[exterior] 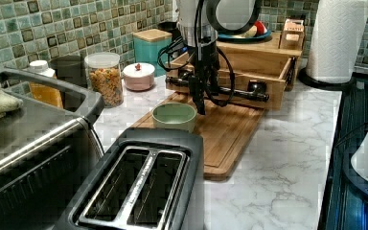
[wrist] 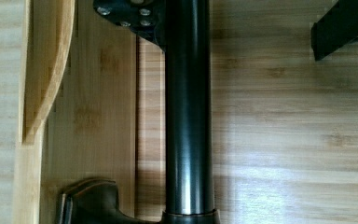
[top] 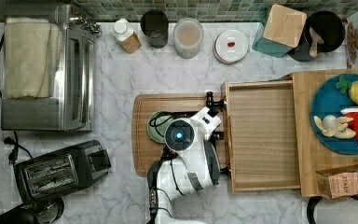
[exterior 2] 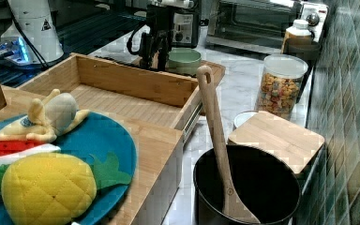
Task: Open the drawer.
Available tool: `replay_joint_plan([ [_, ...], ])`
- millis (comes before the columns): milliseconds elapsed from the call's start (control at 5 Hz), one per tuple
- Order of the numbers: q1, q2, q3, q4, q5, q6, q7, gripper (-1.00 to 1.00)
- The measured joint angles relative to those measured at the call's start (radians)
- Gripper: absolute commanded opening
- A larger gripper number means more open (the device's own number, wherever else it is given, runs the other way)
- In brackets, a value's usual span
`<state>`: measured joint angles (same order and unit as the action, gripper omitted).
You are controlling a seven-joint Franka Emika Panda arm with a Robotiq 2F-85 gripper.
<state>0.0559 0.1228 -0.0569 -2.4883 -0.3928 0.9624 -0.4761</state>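
Note:
The light-wood drawer [top: 261, 140] [exterior 2: 122, 108] stands pulled out from under the wooden shelf, and its plain bottom is bare. Its black bar handle [top: 210, 98] [exterior: 242, 93] [wrist: 188, 130] runs across the front over the cutting board. My gripper [wrist: 233, 28] [exterior: 201, 96] [exterior 2: 153, 51] points down at the handle and is open. The bar lies between the fingers: one finger [wrist: 130, 14] is against it, the other stands apart. In the top view the arm's wrist [top: 181, 135] covers the gripper.
A green bowl [top: 154, 128] [exterior: 174, 116] sits on the cutting board [top: 142, 158] beside the arm. A toaster [top: 60, 170] and a toaster oven [top: 46, 74] stand at the top view's left, jars along the back. A blue plate [top: 324, 95] with plush fruit lies on the shelf.

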Motion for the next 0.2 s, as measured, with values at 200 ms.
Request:
replay_joint_plan([
  [200,0.000,-0.002,0.000,0.002,0.000,-0.006,0.000,1.00],
])
